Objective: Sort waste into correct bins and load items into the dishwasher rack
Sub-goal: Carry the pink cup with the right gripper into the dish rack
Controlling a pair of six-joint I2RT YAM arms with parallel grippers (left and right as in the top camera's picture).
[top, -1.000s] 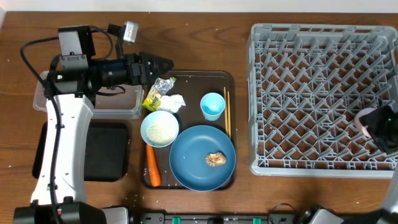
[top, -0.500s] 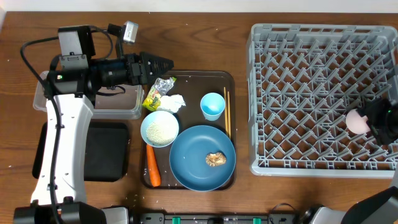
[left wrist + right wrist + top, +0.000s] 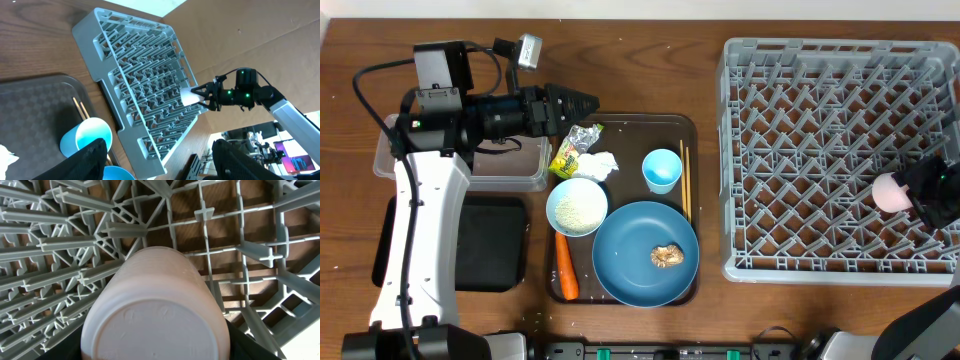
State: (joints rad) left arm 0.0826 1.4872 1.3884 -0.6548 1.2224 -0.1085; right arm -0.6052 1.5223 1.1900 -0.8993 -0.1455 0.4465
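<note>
The left arm lies level across the upper left of the overhead frame. Its left tool (image 3: 588,102) has its 2 fingers spread wide and empty above the top left corner of the dark brown serving tray (image 3: 635,135), near the crinkled yellow-green foil wrapper (image 3: 570,152). At the right edge the right arm reaches in sideways. The right tool (image 3: 912,192) clasps the small pinkish-white cup (image 3: 890,192), a smooth matte cylinder with its flat base toward the wrist camera. The cup is low over the right side of the grey plastic dishwasher rack (image 3: 800,46), all lattice floor and upright pegs, on the wooden table (image 3: 705,60).
</note>
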